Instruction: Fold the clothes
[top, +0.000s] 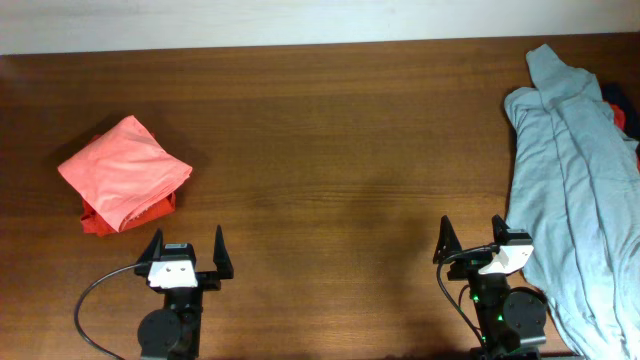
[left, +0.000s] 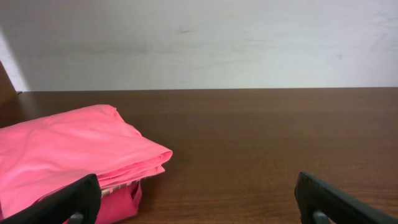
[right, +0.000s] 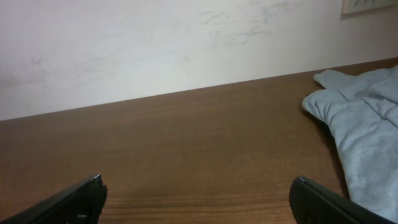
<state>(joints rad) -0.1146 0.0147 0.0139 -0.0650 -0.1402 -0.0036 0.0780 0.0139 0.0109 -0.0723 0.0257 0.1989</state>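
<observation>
A folded coral-red garment (top: 125, 168) lies at the left of the table on top of an orange-red one (top: 97, 220); the coral-red garment also shows in the left wrist view (left: 68, 152). A large pale grey-blue shirt (top: 575, 170) lies unfolded along the right edge, also seen in the right wrist view (right: 367, 130). A dark navy garment (top: 612, 95) and a red one (top: 627, 118) peek out from behind it. My left gripper (top: 187, 247) is open and empty near the front edge, just in front of the folded pile. My right gripper (top: 470, 238) is open and empty, beside the shirt's left edge.
The brown wooden table (top: 340, 150) ends at a white wall (top: 300, 20) at the back. The shirt hangs over the table's right front corner.
</observation>
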